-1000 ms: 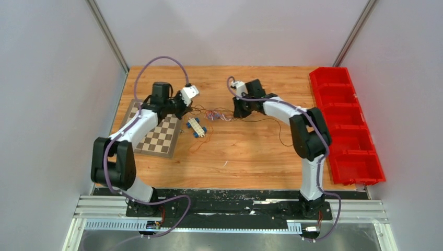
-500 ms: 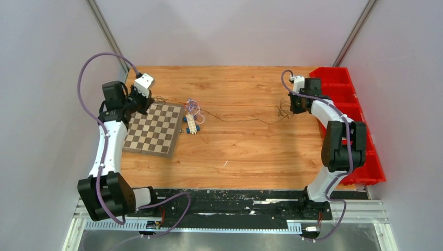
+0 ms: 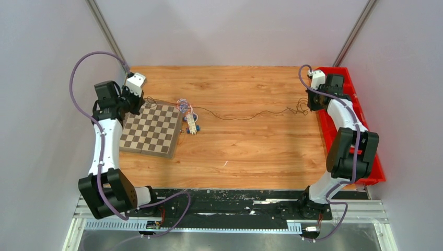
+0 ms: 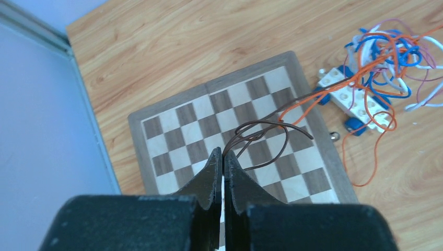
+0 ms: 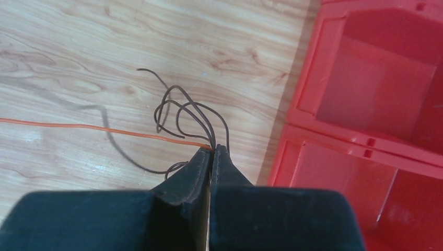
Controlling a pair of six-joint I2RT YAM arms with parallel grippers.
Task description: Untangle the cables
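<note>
The cables form a small knot [image 3: 184, 106] of orange, blue, white and purple strands [image 4: 389, 57] beside the chessboard's far right corner. A dark strand [image 3: 245, 116] runs from it across the table to the right. My left gripper [image 4: 223, 154] hangs over the chessboard [image 4: 198, 120], shut on a looped brown cable [image 4: 261, 133]. My right gripper [image 5: 213, 149] is at the table's right edge, shut on brown loops [image 5: 183, 110] and on an orange strand [image 5: 104, 128]. In the top view the left gripper [image 3: 138, 100] and right gripper [image 3: 312, 104] stand far apart.
A white toy block with blue wheels [image 3: 191, 124] lies under the knot, at the chessboard's [image 3: 151, 130] right edge. A row of red bins [image 3: 360, 151] lines the table's right side, close to my right gripper. Grey walls close in on both sides.
Both arms have swung outward, the left to the far left and the right to the bins. The strands have stretched between them, and the knot and the block have slid left.
</note>
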